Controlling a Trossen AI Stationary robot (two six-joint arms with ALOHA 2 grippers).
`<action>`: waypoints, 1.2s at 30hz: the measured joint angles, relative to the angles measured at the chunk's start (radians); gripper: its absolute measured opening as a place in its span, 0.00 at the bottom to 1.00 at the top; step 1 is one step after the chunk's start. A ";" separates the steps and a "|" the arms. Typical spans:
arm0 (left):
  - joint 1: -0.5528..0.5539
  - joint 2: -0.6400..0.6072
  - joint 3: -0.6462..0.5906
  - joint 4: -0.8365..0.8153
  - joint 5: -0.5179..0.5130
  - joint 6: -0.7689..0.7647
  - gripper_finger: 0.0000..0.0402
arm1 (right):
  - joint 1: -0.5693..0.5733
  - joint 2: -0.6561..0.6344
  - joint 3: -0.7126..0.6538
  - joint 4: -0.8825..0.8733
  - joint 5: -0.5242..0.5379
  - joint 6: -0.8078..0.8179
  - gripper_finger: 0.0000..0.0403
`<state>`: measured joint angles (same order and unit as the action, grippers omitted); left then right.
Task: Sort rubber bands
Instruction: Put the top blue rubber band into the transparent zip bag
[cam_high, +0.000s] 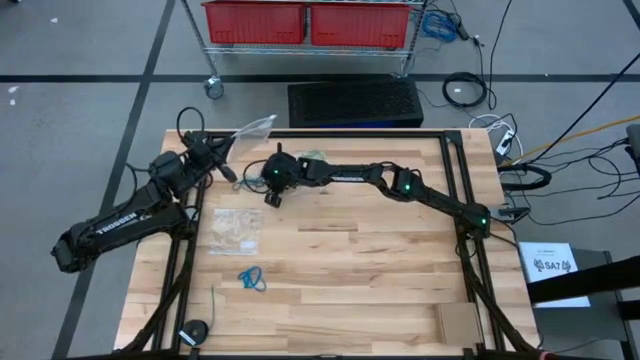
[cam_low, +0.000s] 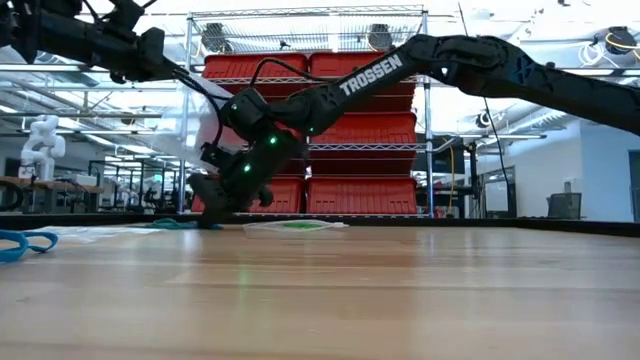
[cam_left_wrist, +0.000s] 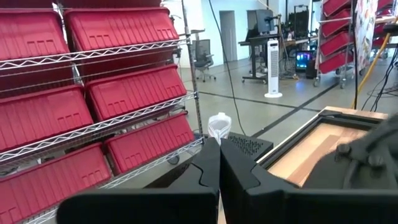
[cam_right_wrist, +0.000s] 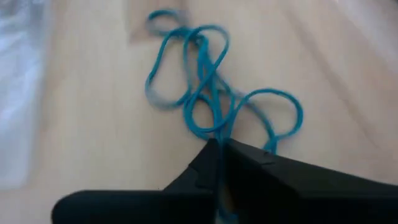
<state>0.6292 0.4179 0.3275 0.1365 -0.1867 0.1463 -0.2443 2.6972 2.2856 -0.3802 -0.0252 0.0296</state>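
My right gripper (cam_right_wrist: 219, 144) is down at the table's far left part (cam_high: 270, 193), shut on a cluster of dark teal-blue rubber bands (cam_right_wrist: 208, 93) that lies spread on the wood. My left gripper (cam_high: 222, 150) is raised over the far left corner, shut on a clear zip bag (cam_high: 255, 127). A second clear bag (cam_high: 235, 230) lies flat toward the near edge from the right gripper. Bright blue bands (cam_high: 252, 278) lie on the table nearer the front. A bag with green bands in it (cam_low: 295, 226) rests by the far edge. My right gripper pinches the teal-blue bands between its two fingertips at the strands nearest it (cam_right_wrist: 216, 132), coming from above at a slant. The rest of the loops lie slack on the table ahead of the fingers. My left gripper pinches an edge of the clear bag (cam_left_wrist: 219, 126) between its shut fingers. The bag is lifted clear and sticks out past the fingertips toward the far edge.
The black frame rails (cam_high: 455, 160) run along the table's edges. A black round object (cam_high: 193, 332) sits at the near left corner and a cardboard piece (cam_high: 458, 322) near the right front. A black mat (cam_high: 355, 103) and red bins (cam_high: 305, 22) stand beyond the far edge.
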 joint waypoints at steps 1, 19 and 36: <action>0.000 0.000 0.000 -0.001 0.000 0.000 0.00 | 0.004 -0.010 0.000 -0.045 -0.028 0.007 0.03; 0.000 0.000 0.000 -0.004 0.098 -0.007 0.00 | 0.134 -0.245 -0.008 -0.918 -0.112 -0.165 0.00; -0.001 0.000 0.000 -0.020 0.132 -0.010 0.00 | 0.115 -0.584 -0.568 -1.015 -0.046 -0.134 0.00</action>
<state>0.6281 0.4175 0.3275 0.1162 -0.0551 0.1368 -0.1294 2.1130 1.7181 -1.3948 -0.0713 -0.1046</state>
